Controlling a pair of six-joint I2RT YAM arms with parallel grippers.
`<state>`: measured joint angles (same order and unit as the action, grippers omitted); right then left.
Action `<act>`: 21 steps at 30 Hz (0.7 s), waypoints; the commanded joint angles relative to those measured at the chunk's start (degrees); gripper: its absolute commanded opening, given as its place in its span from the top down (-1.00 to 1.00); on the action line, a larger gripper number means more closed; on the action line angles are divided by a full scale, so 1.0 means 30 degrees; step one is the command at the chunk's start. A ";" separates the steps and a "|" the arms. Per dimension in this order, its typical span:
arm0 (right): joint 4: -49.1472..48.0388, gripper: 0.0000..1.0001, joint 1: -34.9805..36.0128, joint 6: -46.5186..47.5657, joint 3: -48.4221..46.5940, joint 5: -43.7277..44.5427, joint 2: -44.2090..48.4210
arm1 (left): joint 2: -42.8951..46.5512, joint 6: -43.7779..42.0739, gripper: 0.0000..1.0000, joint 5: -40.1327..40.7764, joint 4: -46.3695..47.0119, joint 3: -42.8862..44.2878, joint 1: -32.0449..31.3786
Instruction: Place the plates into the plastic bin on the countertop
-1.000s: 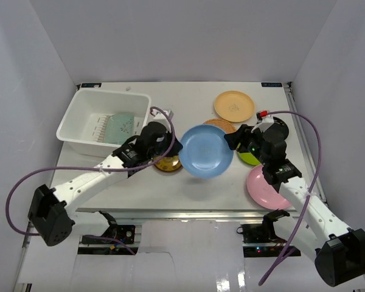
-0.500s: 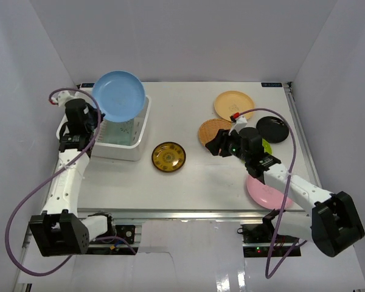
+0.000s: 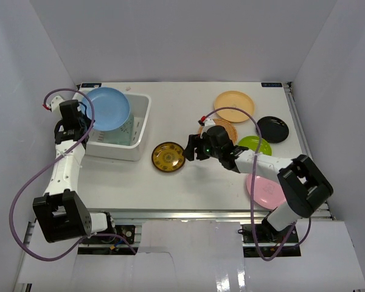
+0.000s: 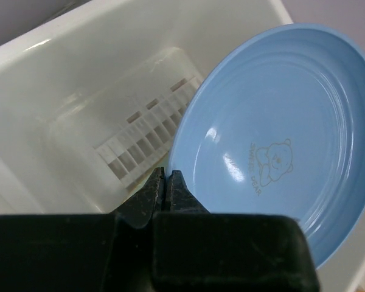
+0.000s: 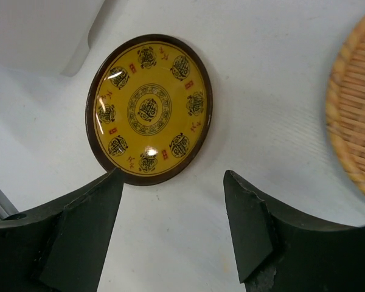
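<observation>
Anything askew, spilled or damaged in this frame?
Only the blue plate: it stands tilted over the bin, pinched at its rim by the shut left gripper, not lying flat. Nothing looks spilled or damaged; the loose plates look flat on the table.

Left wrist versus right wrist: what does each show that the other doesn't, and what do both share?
Only left wrist: the left gripper shut on the rim of the blue plate, which tilts over the plastic bin. Only right wrist: the right gripper open, the brown-gold plate flat on the countertop just ahead of it, and the edge of the tan woven plate. Both: the plastic bin, just a corner in the right wrist view.
</observation>
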<state>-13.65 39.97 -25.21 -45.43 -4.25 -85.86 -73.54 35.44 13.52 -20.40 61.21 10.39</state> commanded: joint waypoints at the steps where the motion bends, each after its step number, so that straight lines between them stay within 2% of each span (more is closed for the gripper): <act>1: -0.0841 -0.47 0.0594 -0.0354 -0.1553 0.0421 -0.1696 | -0.0007 -0.1236 0.91 0.1060 -0.0054 -0.0129 -0.0007; 4: -0.0958 -0.45 0.0653 -0.0648 -0.2316 0.0801 -0.3250 | -0.0504 -0.1647 0.60 0.1207 0.0004 -0.0452 0.0022; 6: -0.1075 -0.38 0.0653 -0.0912 -0.2725 0.0977 -0.4333 | -0.0974 -0.1707 0.48 0.0740 0.0004 -0.0335 0.0022; 8: -0.0930 -0.27 0.0653 -0.1233 -0.3020 0.1006 -0.5123 | -0.1531 -0.1473 0.46 0.0417 0.0063 -0.0248 0.0022; 11: -0.1134 -0.22 0.0711 -0.1410 -0.3050 0.1239 -0.5683 | -0.1970 -0.1297 0.25 -0.0110 0.0150 -0.0188 0.0022; 12: -0.1076 -0.20 0.0740 -0.1381 -0.3108 0.1328 -0.5830 | -0.1914 -0.1267 -0.02 -0.0286 0.0238 -0.0305 0.0022; 14: -0.1046 -0.18 0.0712 -0.1381 -0.3254 0.1300 -0.6240 | -0.1448 -0.1209 -0.34 -0.0725 0.0617 -0.0423 0.0022; 16: -0.1104 -0.15 0.0711 -0.1468 -0.3372 0.1300 -0.6707 | -0.0832 -0.1091 -0.62 -0.1690 0.0940 -0.0540 0.0022; 18: -0.1309 -0.12 0.0711 -0.1760 -0.3518 0.0978 -0.7060 | 0.0397 -0.0858 -0.74 -0.2364 0.1496 -0.0628 -0.0036; 19: -0.1309 -0.08 0.0711 -0.1878 -0.3606 0.0949 -0.7352 | 0.0865 -0.0828 -0.80 -0.3093 0.1962 -0.0831 -0.0095; 20: -0.1571 0.05 0.0711 -0.2024 -0.3578 0.0919 -0.7413 | 0.1363 -0.0798 -0.84 -0.3419 0.2228 -0.0949 -0.0211; 21: -0.1718 0.38 0.0711 -0.2287 -0.3461 0.0919 -0.7413 | 0.2151 -0.0798 -0.86 -0.3944 0.2376 -0.1037 -0.0415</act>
<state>-17.23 42.02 -29.91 -54.98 -1.80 -106.63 -73.69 32.42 7.33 -16.93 58.87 10.24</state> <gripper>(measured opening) 0.443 0.917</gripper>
